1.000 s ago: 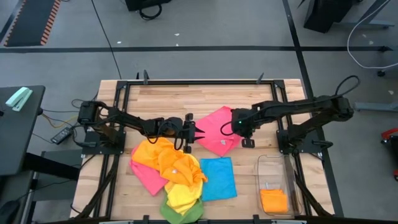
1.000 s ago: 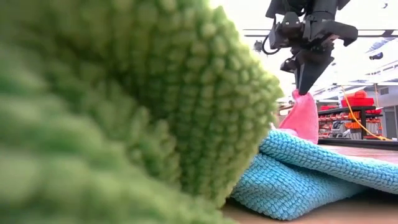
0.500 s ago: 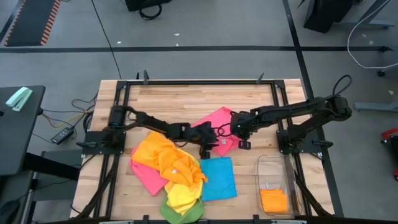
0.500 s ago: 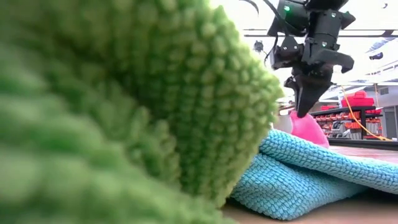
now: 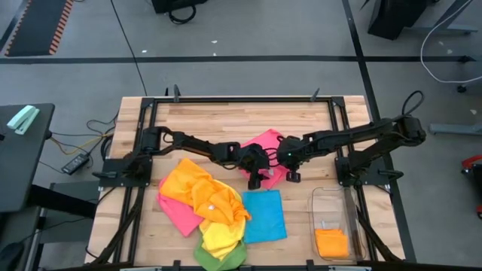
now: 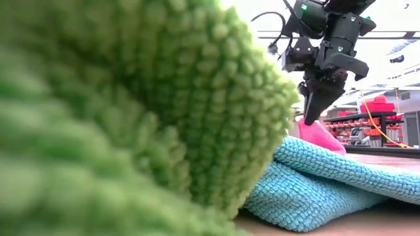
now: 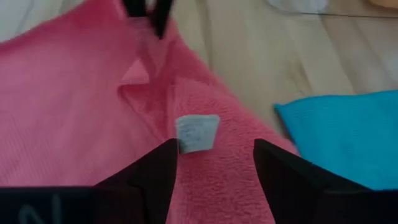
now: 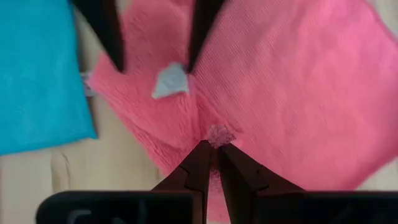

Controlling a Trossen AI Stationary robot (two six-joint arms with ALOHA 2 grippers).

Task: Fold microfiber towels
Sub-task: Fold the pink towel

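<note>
The left gripper [image 7: 214,163] has its two fingers apart, low over the pink towel [image 5: 265,154], and nothing is held between them. Just ahead of it lies a small white label [image 7: 197,132], sewn near the folded corner of that towel. The right gripper [image 8: 213,158] meets it from the opposite side: its fingers are pressed together on a small pinch of the pink cloth, close to the same edge. So the two grippers are very near each other, with the label between them.

The pink towel rests on the wooden counter [image 5: 203,120], between both arms. A blue towel [image 5: 263,214] lies flat beside it, on the front side. Farther from the left gripper there is a loose heap with an orange towel [image 5: 197,190] on top. A clear plastic bin [image 5: 332,218] with a folded orange cloth stands near the right arm's base.

I judge this cloth to be light, soft and without any stiffness. It will sag and wrinkle when lifted, and it will drag on the wood. The pile gives good friction, so a small pinch holds well. The best places to take hold are the corners or the hem, one in each gripper, so that the edge stays stretched.
</note>
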